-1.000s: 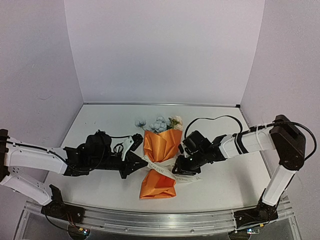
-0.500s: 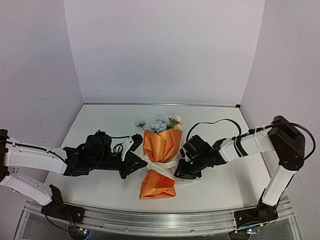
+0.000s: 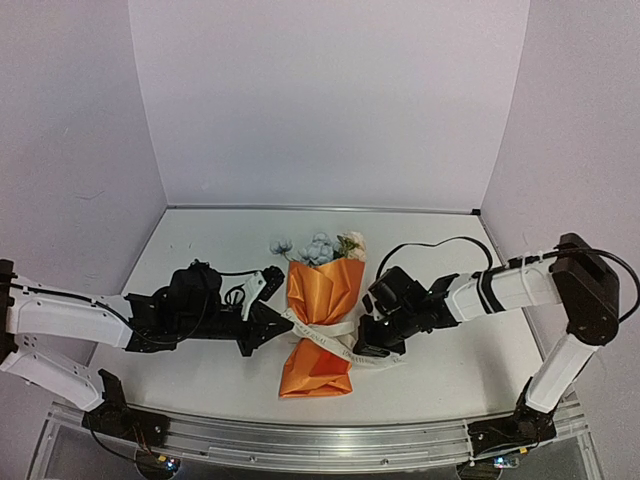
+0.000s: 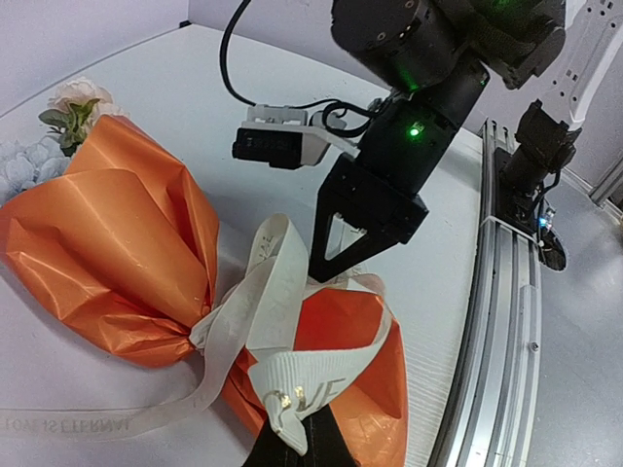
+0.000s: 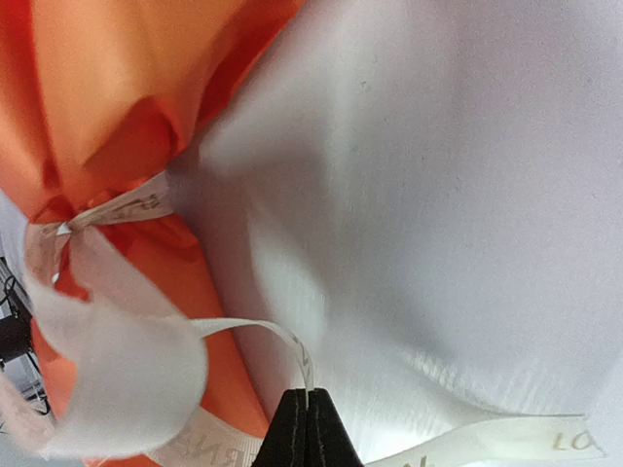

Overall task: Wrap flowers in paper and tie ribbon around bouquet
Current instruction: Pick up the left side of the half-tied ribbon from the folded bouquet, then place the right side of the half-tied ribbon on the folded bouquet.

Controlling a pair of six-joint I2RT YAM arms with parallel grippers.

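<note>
The bouquet (image 3: 318, 322) lies in the middle of the table, orange paper (image 4: 117, 229) cinched at its waist, with the flowers (image 3: 320, 247) sticking out at the far end. A cream ribbon (image 3: 322, 333) wraps the waist. My left gripper (image 3: 270, 325) sits at the bouquet's left side, shut on a folded loop of ribbon (image 4: 302, 375). From the right, my right gripper (image 3: 362, 342) has its tips low beside the bouquet. In the right wrist view its fingers are shut on a thin strand of ribbon (image 5: 292, 342) that arcs back toward the paper (image 5: 97, 88).
A metal rail (image 3: 320, 440) runs along the near table edge. A loose ribbon tail (image 5: 506, 443) lies flat on the white table to the right of the bouquet. A black cable (image 3: 430, 240) loops above the right arm. Walls close the back and sides.
My right gripper's jaws have closed on the ribbon strand and it has shifted slightly nearer, down beside the bouquet. The left arm and the bouquet have stayed put.
</note>
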